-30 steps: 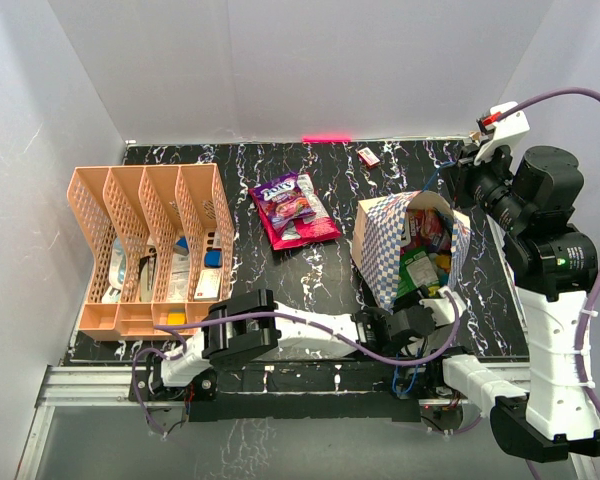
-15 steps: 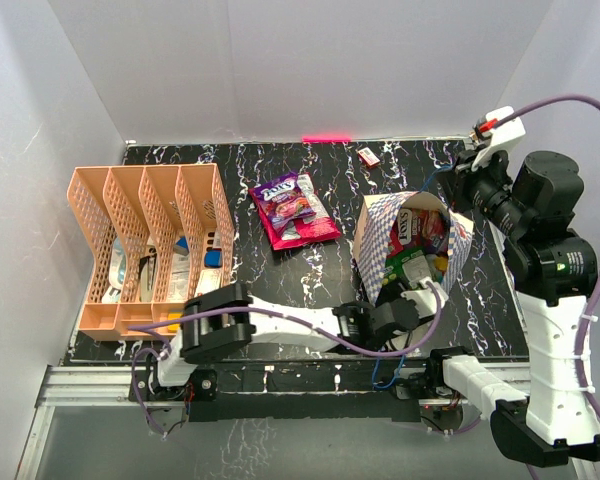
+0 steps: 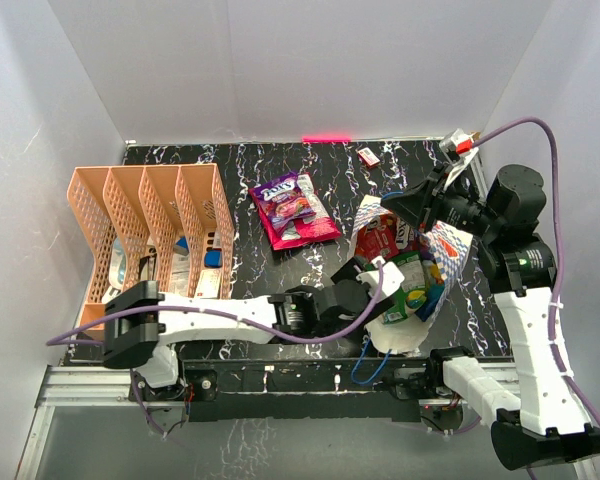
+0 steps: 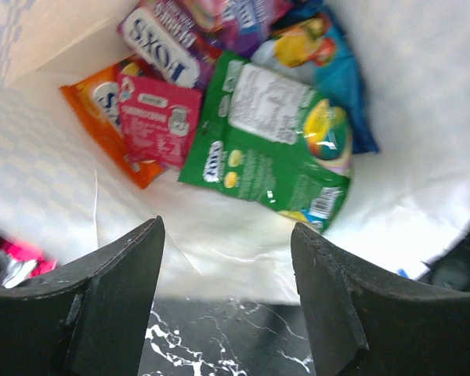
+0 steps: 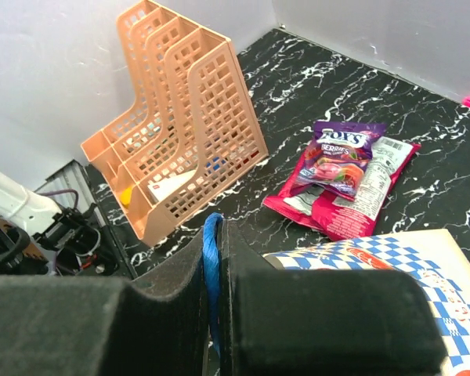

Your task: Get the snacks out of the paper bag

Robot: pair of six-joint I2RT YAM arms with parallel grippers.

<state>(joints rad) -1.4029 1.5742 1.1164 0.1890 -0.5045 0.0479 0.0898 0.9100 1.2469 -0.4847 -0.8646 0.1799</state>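
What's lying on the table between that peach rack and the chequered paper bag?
A small pile of snack packets, a purple one on top, lies on the black table. The top view shows it best.

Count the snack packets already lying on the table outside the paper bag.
2: a purple packet lies on top of a red packet, both to the left of the bag. A third may be hidden between them.
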